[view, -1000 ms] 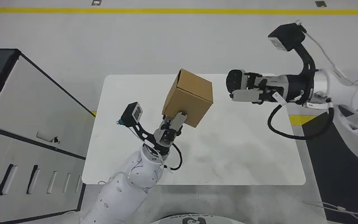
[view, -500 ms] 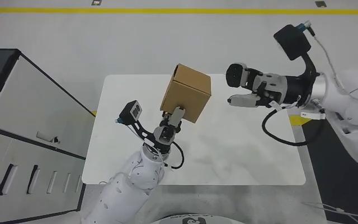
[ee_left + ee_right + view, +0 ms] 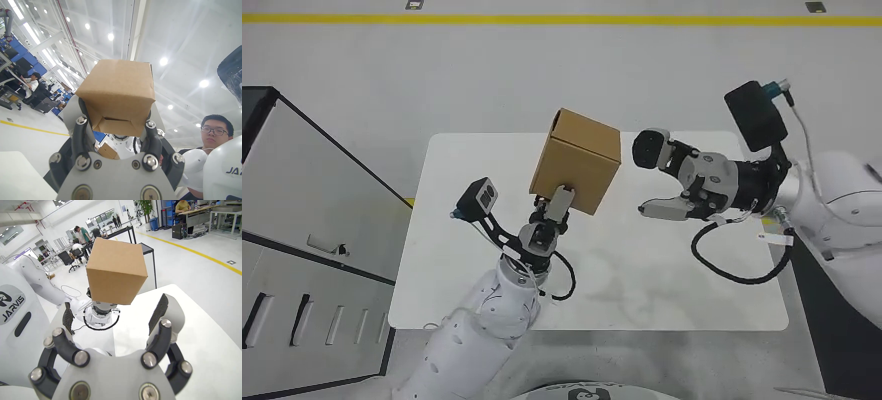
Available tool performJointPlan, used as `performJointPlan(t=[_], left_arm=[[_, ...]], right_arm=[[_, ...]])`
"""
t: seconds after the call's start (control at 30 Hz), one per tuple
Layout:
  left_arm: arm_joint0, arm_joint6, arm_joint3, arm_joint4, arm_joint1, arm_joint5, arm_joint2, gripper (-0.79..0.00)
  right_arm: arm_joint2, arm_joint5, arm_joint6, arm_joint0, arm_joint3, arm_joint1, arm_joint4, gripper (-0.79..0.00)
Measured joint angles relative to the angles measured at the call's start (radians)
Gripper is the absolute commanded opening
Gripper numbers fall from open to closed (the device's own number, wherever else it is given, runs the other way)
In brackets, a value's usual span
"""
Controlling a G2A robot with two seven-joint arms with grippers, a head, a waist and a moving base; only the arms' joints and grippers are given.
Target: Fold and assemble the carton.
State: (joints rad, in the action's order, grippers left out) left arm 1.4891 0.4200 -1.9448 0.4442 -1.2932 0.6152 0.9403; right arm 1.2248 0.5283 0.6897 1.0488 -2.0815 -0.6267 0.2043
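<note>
The brown cardboard carton (image 3: 577, 160) is up in the air above the far part of the white desk (image 3: 692, 290), a closed cube held from below and touching nothing else. The left jaws are clenched on its lower end. In the left wrist view they press on either side of the carton (image 3: 117, 89), just where the folded end flaps meet, and a narrow slit shows between those flaps.

Over the last second the carton has turned a little and been lifted slightly toward the far edge of the desk, so one flat side now faces the other arm. The right jaws have travelled in from the right and come nearer to that side, and they have spread as they came. They are now released and gape wide, holding nothing, near the carton but not touching it. In the right wrist view the ribbed pads (image 3: 158, 311) stand well apart, with the carton (image 3: 115, 275) framed beyond them.

This looks like a setup for a second grip or a press. The box body seems formed, and what probably remains is seating the end flaps fully.
</note>
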Motion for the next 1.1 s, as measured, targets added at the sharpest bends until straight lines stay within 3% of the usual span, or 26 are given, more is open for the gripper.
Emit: performJointPlan(t=[0.57,1.1], left_arm=[[0.011,-0.008,-0.01,0.014,-0.014,-0.008,-0.002,-0.785],[0.024,-0.013,-0.007,0.031,-0.028,-0.003,0.003,-0.785]], right_arm=[[-0.082,-0.028,-0.096,0.015,0.039,-0.042,0.064,0.0],[-0.143,-0.036,-0.12,-0.03,0.026,-0.089,0.009,0.0]])
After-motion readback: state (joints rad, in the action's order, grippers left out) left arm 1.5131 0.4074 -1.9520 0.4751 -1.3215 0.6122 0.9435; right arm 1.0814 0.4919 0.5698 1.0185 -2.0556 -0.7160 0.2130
